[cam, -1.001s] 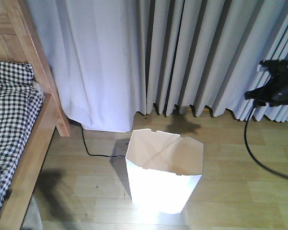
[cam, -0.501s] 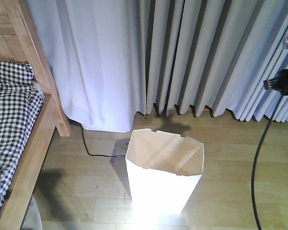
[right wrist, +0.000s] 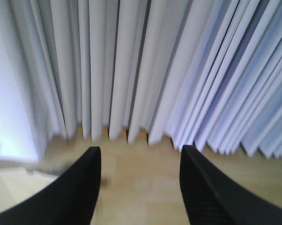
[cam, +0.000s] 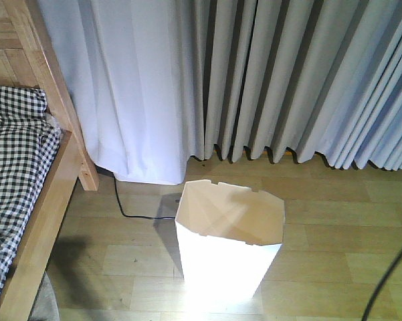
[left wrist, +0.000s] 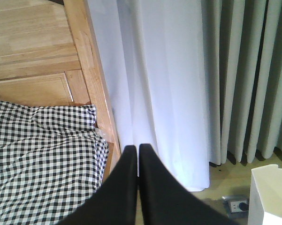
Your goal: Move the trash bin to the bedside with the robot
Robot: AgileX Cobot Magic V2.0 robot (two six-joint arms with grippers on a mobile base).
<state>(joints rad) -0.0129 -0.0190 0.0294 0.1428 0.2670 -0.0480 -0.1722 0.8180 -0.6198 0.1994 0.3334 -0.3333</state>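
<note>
Curtains (cam: 267, 80): pale grey-white drapes hang in deep folds across the whole back of the room, their hems meeting the wooden floor (cam: 334, 221).
Bed (cam: 50, 180): a light wooden frame with a thick slanted post fills the left side of the front view, covered in black-and-white checkered bedding (cam: 13, 154); the left wrist view shows the same bedding beside the post and a wooden headboard.
Trash bin (cam: 229, 244): the white, angular-rimmed bin stands upright on the floor at centre, cream inside, apart from the bed frame with bare floor between them; nothing touches it. Its corner shows at the lower right of the left wrist view and, blurred, at the lower left of the right wrist view.
Cables: a thin black cord (cam: 124, 204) runs along the floor from the bed post toward the bin; another black cable (cam: 391, 277) crosses the lower right corner of the front view.
Left pincer (left wrist: 138, 154): the two black fingers are pressed together with only a hairline seam between them, holding nothing, aimed at the curtain beside the bed post.
Right pincer (right wrist: 140, 178): the black fingers stand wide apart, gripping nothing, with floor and curtain hems seen between them.
Wall socket (left wrist: 237, 205): a small outlet sits low beside the bin.
</note>
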